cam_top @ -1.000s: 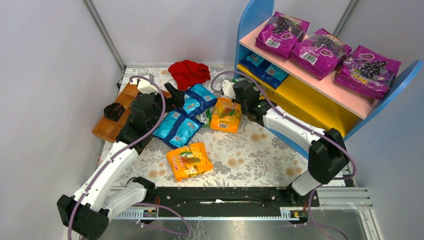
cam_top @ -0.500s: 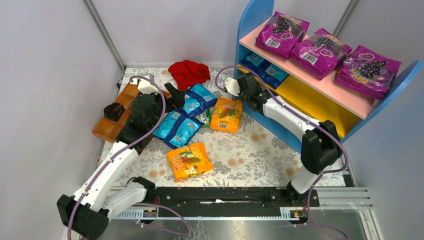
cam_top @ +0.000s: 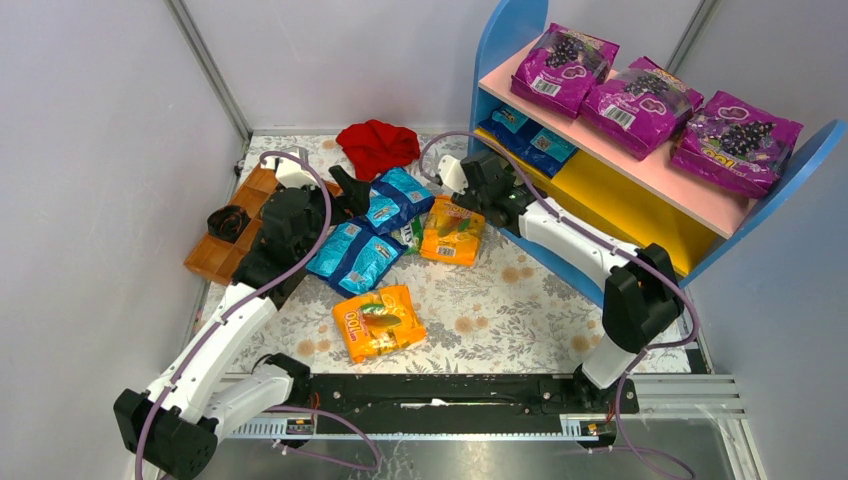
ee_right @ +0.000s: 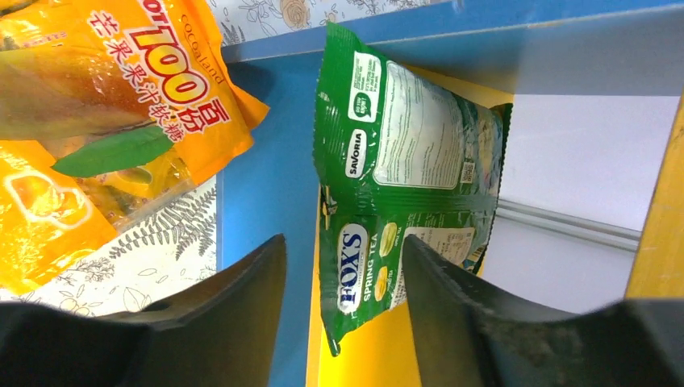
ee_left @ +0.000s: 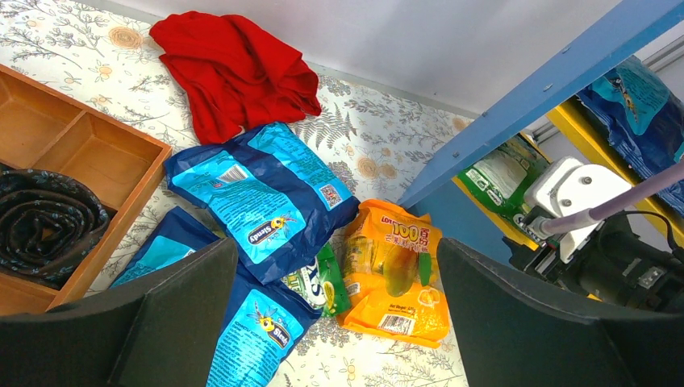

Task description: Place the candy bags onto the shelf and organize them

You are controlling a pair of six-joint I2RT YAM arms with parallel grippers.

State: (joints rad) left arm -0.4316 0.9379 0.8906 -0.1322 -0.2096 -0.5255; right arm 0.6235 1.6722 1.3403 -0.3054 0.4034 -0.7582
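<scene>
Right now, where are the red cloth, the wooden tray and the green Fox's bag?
red cloth (ee_left: 234, 68), left wrist view, middle of its folds.
wooden tray (ee_left: 85, 157), left wrist view, bare floor of a compartment.
green Fox's bag (ee_right: 352, 274), right wrist view, on the printed logo.

Left arm (cam_top: 215, 345): my long white shells, joined by rounded black joints.
Right arm (cam_top: 575, 245): my same white shells, a bulky black elbow.
Lilac cable (ee_left: 633, 200): thin, glossy, running off my wrist.
Matte black fingers (ee_left: 173, 322): my broad, smooth wedges.
White wrist block (ee_left: 581, 189): rounded corners.
</scene>
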